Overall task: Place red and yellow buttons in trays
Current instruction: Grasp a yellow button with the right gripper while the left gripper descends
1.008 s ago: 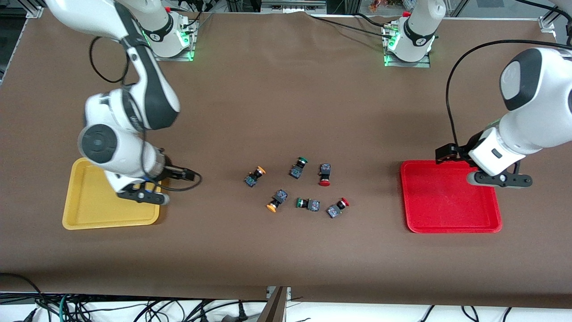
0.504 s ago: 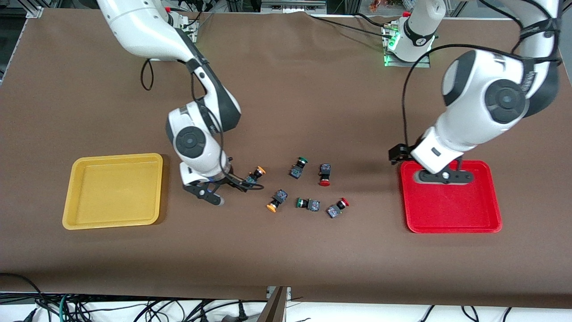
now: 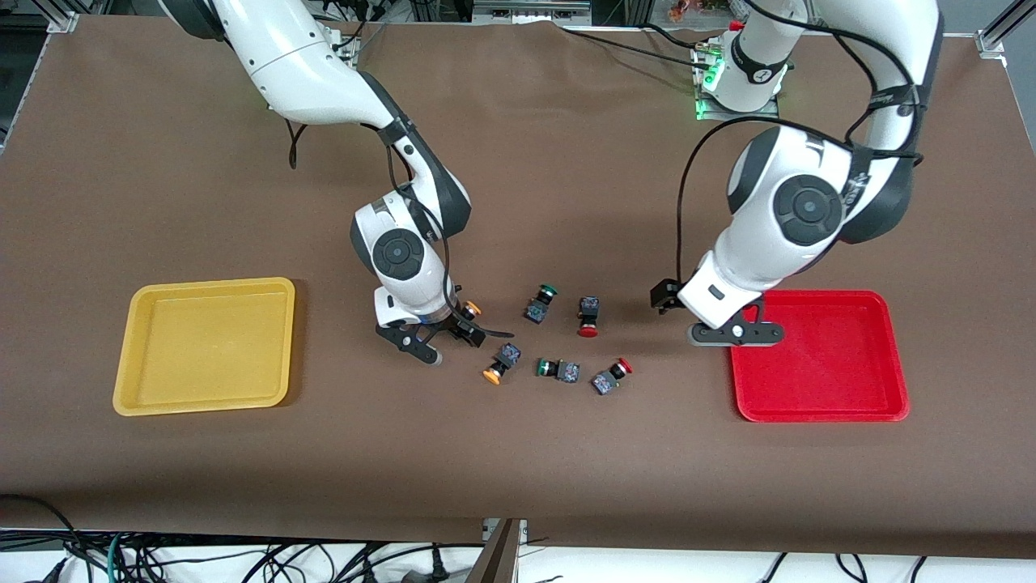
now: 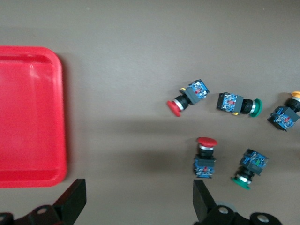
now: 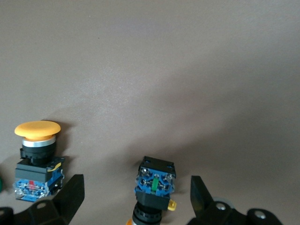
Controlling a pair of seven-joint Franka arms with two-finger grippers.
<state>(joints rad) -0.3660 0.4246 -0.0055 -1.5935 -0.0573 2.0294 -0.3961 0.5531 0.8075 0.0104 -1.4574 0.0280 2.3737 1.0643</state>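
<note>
We see six small push-button switches with dark blue-black square bodies lying loose on the brown table cloth (image 3: 518, 453), all between the two trays. The yellow-capped button nearest the right arm's end (image 3: 464, 312) is partly covered by the right gripper (image 3: 435, 340), which is low over it with its fingers spread wide; in the right wrist view this button (image 5: 155, 187) lies between the two black fingertips (image 5: 70, 194), and they do not touch it. The second yellow-capped button (image 3: 502, 362) lies just beside it, nearer to the front camera, and shows in the right wrist view as well (image 5: 37, 161). One red-capped button (image 3: 588, 316) lies near the middle of the group, and the other red-capped button (image 3: 611, 377) is nearer to the front camera, toward the left arm's end. Two green-capped switches (image 3: 541, 303) (image 3: 558, 369) lie among them. The left gripper (image 3: 732, 334) hovers over the edge of the shallow red plastic tray (image 3: 817, 405), fingers wide apart and holding nothing; its wrist view shows both red-capped buttons and the tray's corner. The shallow yellow plastic tray (image 3: 202, 397) lies at the right arm's end of the table with no button in it.
</note>
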